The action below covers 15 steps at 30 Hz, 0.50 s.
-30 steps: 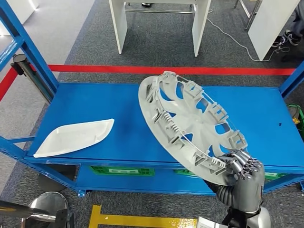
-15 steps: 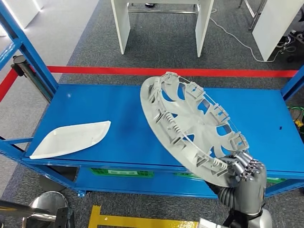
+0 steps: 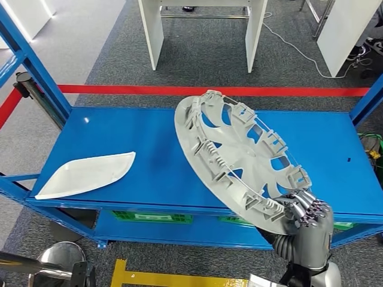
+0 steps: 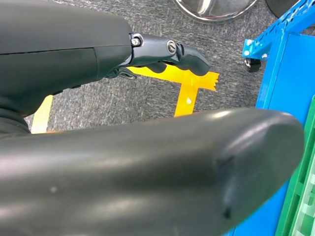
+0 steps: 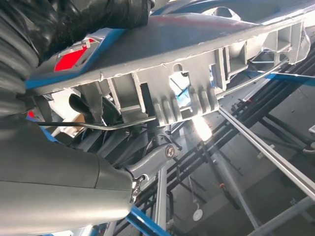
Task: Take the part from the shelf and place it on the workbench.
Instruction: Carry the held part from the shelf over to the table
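A grey wheel cover (image 3: pixel 234 158) hangs tilted above the blue shelf (image 3: pixel 135 137), with its ribbed inner side facing me. My right hand (image 3: pixel 307 224) grips its near lower rim, fingers curled over the edge. In the right wrist view the cover's rim (image 5: pixel 178 73) runs across the right hand (image 5: pixel 55 187), whose fingers lie under it. A flat white part (image 3: pixel 85 174) lies on the shelf's left front. My left hand (image 4: pixel 148 162) hangs low over the floor beside the shelf's corner, holding nothing, one dark finger (image 4: pixel 167 51) stretched apart from the thumb.
Blue uprights (image 3: pixel 36 60) frame the shelf on the left. Green bins (image 3: pixel 151 216) sit on the lower level. A red floor line (image 3: pixel 135 88) runs behind the shelf, with white table legs (image 3: pixel 153 30) beyond it. Yellow tape (image 3: pixel 172 278) marks the floor at my feet.
The view has drifted a little to the right, so the white part sits further left in the picture. The wheel cover stays held at the same tilt.
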Motion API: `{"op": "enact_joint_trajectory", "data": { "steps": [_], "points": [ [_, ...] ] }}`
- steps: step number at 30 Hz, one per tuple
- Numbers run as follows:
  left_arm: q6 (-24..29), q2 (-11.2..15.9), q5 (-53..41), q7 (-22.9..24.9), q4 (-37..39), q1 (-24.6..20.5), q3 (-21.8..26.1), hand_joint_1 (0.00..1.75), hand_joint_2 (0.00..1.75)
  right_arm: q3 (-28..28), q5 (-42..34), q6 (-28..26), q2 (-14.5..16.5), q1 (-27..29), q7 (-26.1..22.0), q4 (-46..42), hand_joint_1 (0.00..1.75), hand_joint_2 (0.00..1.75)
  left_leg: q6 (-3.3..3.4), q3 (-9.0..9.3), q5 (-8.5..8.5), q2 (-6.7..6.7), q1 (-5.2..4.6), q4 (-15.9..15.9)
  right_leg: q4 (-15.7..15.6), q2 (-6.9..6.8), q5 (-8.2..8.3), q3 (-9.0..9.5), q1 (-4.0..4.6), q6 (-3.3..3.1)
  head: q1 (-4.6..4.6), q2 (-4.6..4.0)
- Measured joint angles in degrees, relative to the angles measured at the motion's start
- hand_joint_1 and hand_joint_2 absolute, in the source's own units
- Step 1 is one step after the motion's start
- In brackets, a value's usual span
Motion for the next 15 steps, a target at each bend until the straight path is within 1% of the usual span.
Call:
{"op": "enact_joint_trajectory", "data": {
  "steps": [5,10,11,12,13,14,15],
  "points": [
    [-0.2,0.0,-0.3,-0.1,0.0,0.0,0.2,0.00,0.00,0.0,-0.9,0.1,0.0,0.0,0.6,0.0,1.75,1.75,-0.12,-0.05,-0.04,0.00,-0.10,0.1,0.0,-0.05,0.04,0.05,-0.09,0.01,0.02,0.00],
    [-0.4,0.0,-0.7,-0.2,0.0,0.0,0.6,0.00,0.00,0.0,-2.1,0.4,0.0,0.0,0.5,0.0,1.75,1.75,-0.12,-0.08,-0.05,0.00,-0.33,0.1,-0.1,-0.06,0.11,0.06,-0.37,0.10,0.02,0.00],
    [-0.4,0.1,-0.8,-0.3,0.0,0.0,0.6,0.00,0.00,0.0,-2.3,0.4,0.0,0.0,0.5,0.0,1.75,1.75,-0.01,-0.12,-0.13,0.00,-0.43,0.3,-0.2,-0.09,0.23,0.10,-0.54,0.29,0.02,0.00],
    [-0.5,0.1,-0.9,-0.3,0.0,0.0,0.7,0.00,0.00,0.0,-2.4,0.4,0.0,0.0,0.4,0.0,1.75,1.75,0.26,-0.13,-0.11,-0.01,-0.54,0.3,-0.4,-0.10,0.39,0.18,-0.68,0.52,0.00,0.00],
    [-0.5,0.2,-1.0,-0.4,0.0,0.0,0.7,0.00,0.00,0.0,-2.6,0.4,0.0,0.1,0.3,-0.1,1.75,1.75,0.67,0.00,0.07,0.00,-0.65,0.0,-0.8,-0.11,0.61,0.36,-0.75,0.86,-0.05,0.00],
    [-0.5,0.2,-1.0,-0.4,0.0,0.0,0.8,0.00,0.00,0.0,-2.7,0.5,0.0,0.1,0.2,-0.2,1.75,1.75,1.11,0.41,0.49,0.11,-0.56,-0.8,-1.2,-0.11,0.73,0.45,-0.81,1.17,-0.07,0.00],
    [-0.5,0.1,-1.1,-0.5,0.0,0.0,0.8,0.00,0.00,0.0,-2.8,0.5,0.0,0.1,0.2,-0.4,1.75,1.75,1.51,1.02,1.10,0.24,-0.37,-2.1,-1.2,-0.10,0.51,0.42,-0.73,1.38,-0.04,0.00]
  ]
}}
